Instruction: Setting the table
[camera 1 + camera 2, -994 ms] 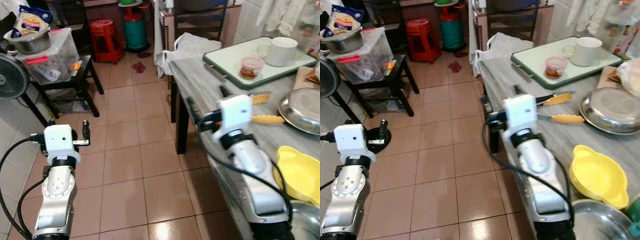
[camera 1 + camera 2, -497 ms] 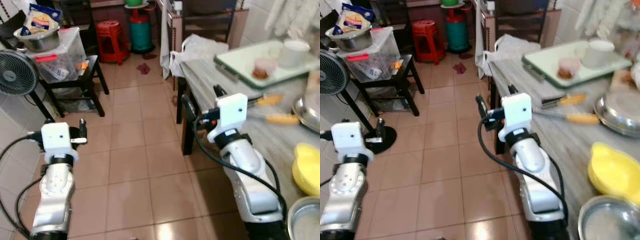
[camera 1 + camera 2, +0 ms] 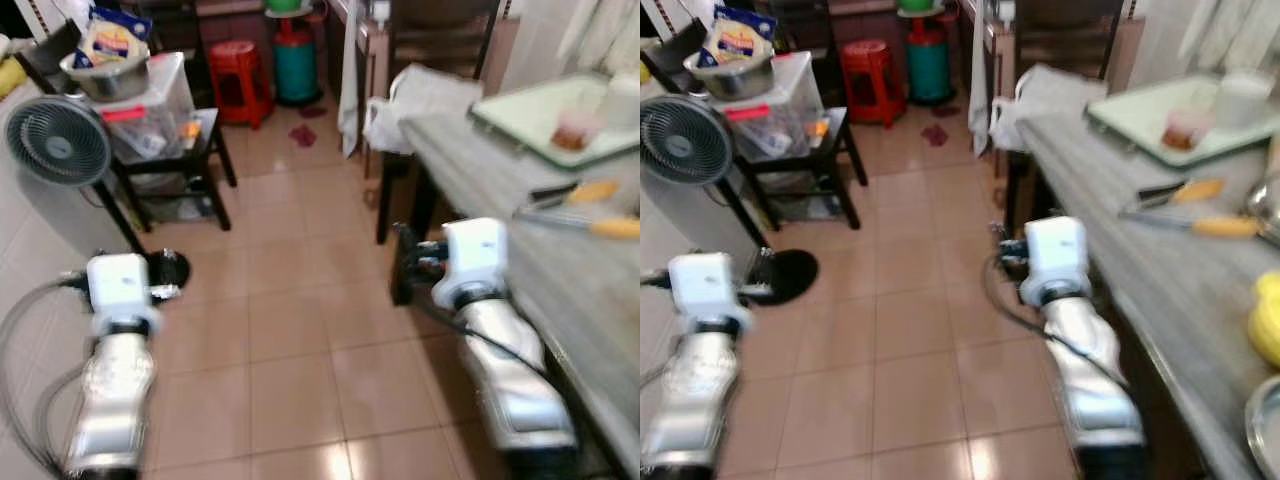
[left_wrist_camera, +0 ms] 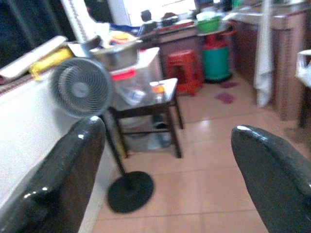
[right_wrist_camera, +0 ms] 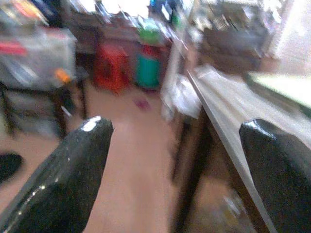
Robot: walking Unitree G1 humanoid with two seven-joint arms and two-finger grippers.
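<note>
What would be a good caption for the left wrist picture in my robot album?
The left tool, open and holding nothing, points across the tiled floor at a standing fan and a red stool.

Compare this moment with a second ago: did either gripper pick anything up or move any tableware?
No. The camera swung left, so the table slid rightward in view. The tongs and green tray lie unmoved. Both the left gripper and right gripper stay open, empty.
</note>
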